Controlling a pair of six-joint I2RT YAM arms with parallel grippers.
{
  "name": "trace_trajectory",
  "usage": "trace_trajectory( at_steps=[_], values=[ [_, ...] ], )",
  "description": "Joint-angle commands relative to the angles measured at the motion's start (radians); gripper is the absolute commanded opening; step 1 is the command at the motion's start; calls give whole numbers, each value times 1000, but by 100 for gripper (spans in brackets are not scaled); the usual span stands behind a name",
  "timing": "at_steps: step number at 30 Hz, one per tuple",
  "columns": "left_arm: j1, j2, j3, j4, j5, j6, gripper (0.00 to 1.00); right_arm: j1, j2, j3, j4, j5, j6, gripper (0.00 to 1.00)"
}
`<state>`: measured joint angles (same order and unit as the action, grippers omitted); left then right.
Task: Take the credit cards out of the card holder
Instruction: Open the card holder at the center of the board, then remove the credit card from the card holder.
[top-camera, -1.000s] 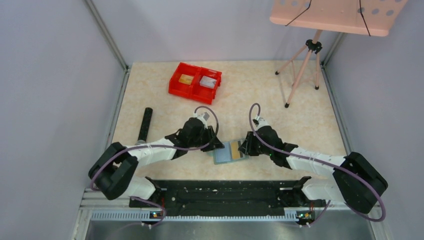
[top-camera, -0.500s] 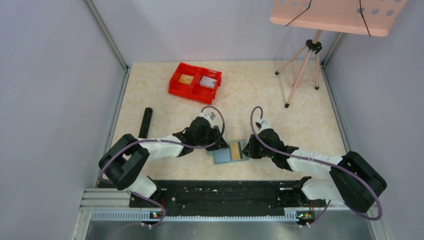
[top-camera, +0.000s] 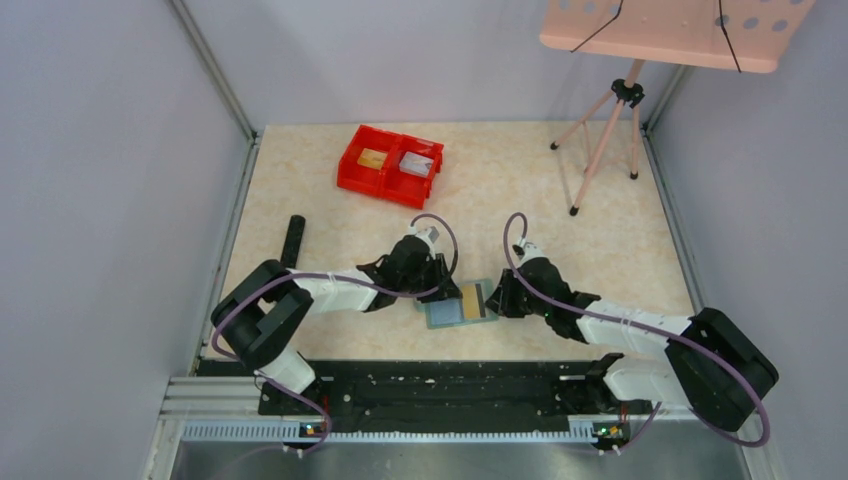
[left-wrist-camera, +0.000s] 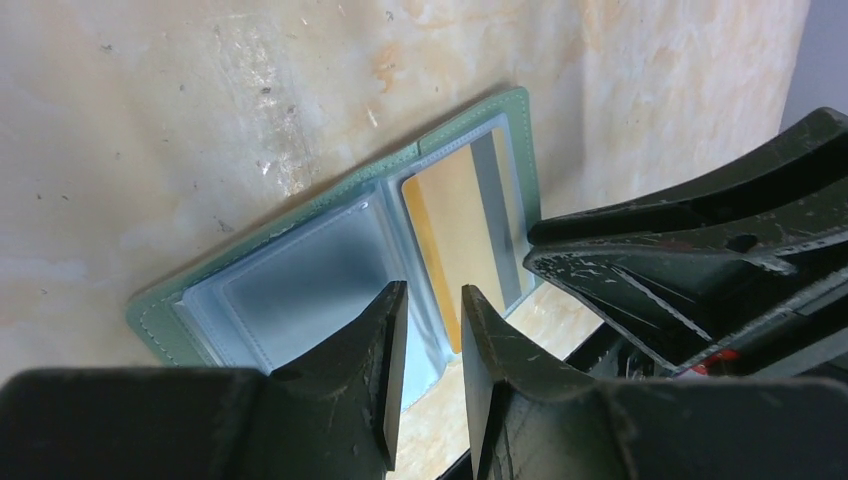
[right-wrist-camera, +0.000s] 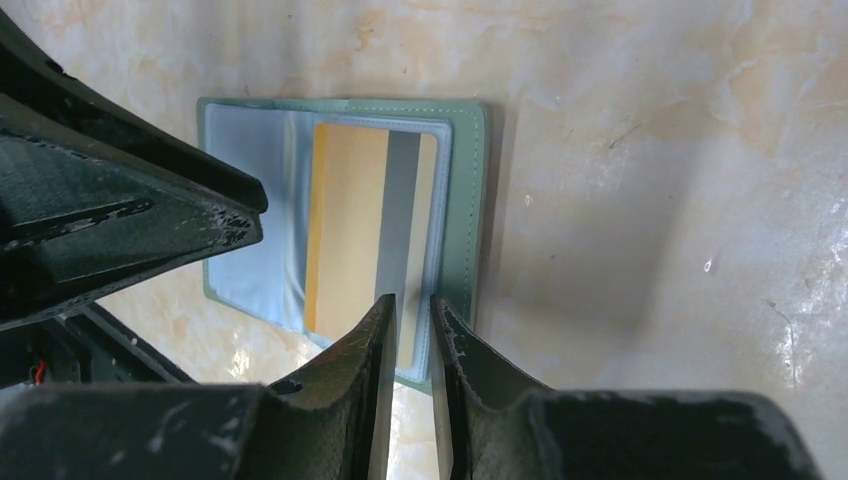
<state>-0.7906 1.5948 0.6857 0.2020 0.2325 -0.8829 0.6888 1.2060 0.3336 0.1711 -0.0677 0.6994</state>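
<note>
Symmetrically, left gripper (top-camera: 449, 292) and right gripper (top-camera: 491, 298) lean over the card holder (top-camera: 446, 313).

Card holder (right-wrist-camera: 465, 200) seems matt stitched leatherette; pockets (left-wrist-camera: 290, 290) glossy clear plastic; table (right-wrist-camera: 650, 150) smooth, marbled.

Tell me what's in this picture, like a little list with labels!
table: pale and marbled
card holder: green, lying open on the table between the two grippers
gold card: tucked inside one clear pocket of the card holder
red bin: far side of the table, something in each half
left gripper: jaws a little apart, over the card holder's pale pockets
right gripper: jaws narrow at the card holder's edge, beside the gold card; grip unclear
</note>
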Motion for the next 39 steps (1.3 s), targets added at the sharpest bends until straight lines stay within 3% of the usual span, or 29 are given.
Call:
trace_trajectory(
  at_steps=[1,14,24,39],
  values=[
    [-10,6,29,13,-30,25,32,-14,-84,49,-41,-10,-8,19],
    [-13,23,18,39,-25,19,32,-14,-39,104,-21,-29,-1,21],
    [-17,36,16,50,-19,15,32,-14,92,57,75,-38,12,20],
    [-29,75,20,79,-22,7,32,-14,92,-1,82,-12,33,19]
  ],
)
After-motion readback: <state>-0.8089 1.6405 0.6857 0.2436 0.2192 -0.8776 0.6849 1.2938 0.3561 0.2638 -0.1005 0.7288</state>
